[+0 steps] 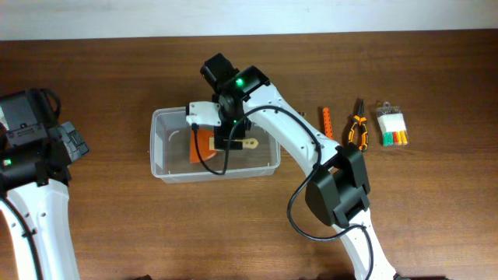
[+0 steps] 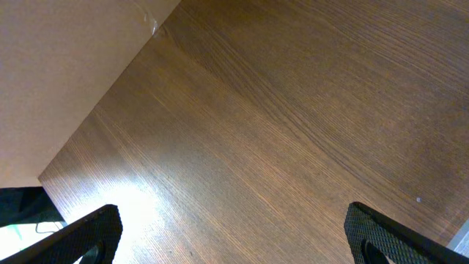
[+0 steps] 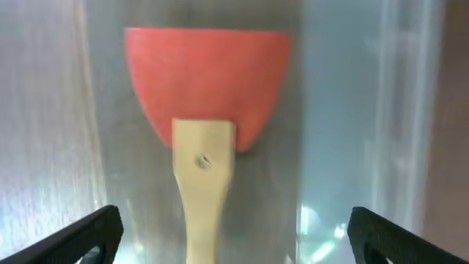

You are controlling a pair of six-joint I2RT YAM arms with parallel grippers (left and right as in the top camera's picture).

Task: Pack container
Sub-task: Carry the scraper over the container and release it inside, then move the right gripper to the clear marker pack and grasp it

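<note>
There are, on the tabletop (image 1: pixel 436 225), one clear container (image 1: pixel 167 159), one orange scraper (image 3: pixel 205 81) with a wooden handle, one thin orange stick (image 1: pixel 327 122), one pair of orange-handled pliers (image 1: pixel 357 131) and one small clear packet (image 1: pixel 391 128) of coloured pieces.

Overhead looks straight down on the tabletop (image 1: pixel 436 225). Right wrist, close, shares the container (image 1: pixel 158 148) with it; left sees tabletop

Readable text, labels, brands, numbers, signs: none. Container (image 1: pixel 162 149), orange-handled pliers (image 1: pixel 358 131) and clear packet (image 1: pixel 391 128) at far right: no marking legible in any view.
</note>
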